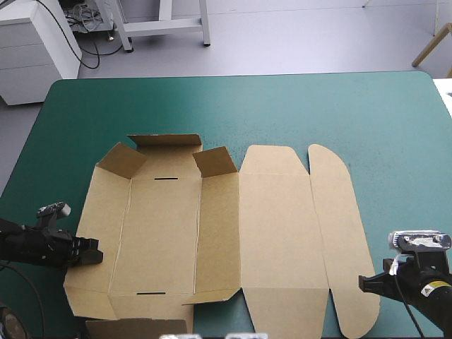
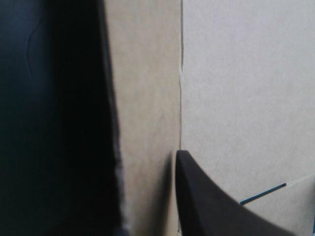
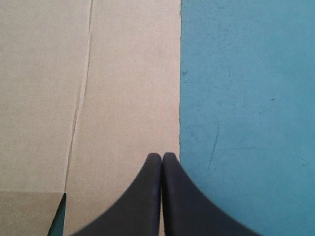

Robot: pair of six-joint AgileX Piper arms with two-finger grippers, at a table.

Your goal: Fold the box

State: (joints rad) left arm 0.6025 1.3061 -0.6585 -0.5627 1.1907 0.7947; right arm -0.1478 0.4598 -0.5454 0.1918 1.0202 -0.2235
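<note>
The box point(image 1: 212, 233) lies spread, edges under left gripper point(image 1: 92, 252) and right gripper point(image 3: 162, 156)

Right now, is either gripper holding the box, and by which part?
Right gripper: shut, holding nothing. Left gripper: at the box's left edge; hold cannot be told.

Table point(image 1: 282, 106) with teal-green cover point(image 3: 246, 123), far corners rounded. Cover carries fine scratches and scuffs, plain to see close up. Beyond table's far left corner: white drawer cabinet point(image 1: 35, 49), black cables point(image 1: 90, 42) trailing on grey floor beside it. Beyond table's far edge, left of middle: white frame legs point(image 1: 166, 27). Off table's far right corner: slanted wooden leg point(image 1: 432, 44).
</note>
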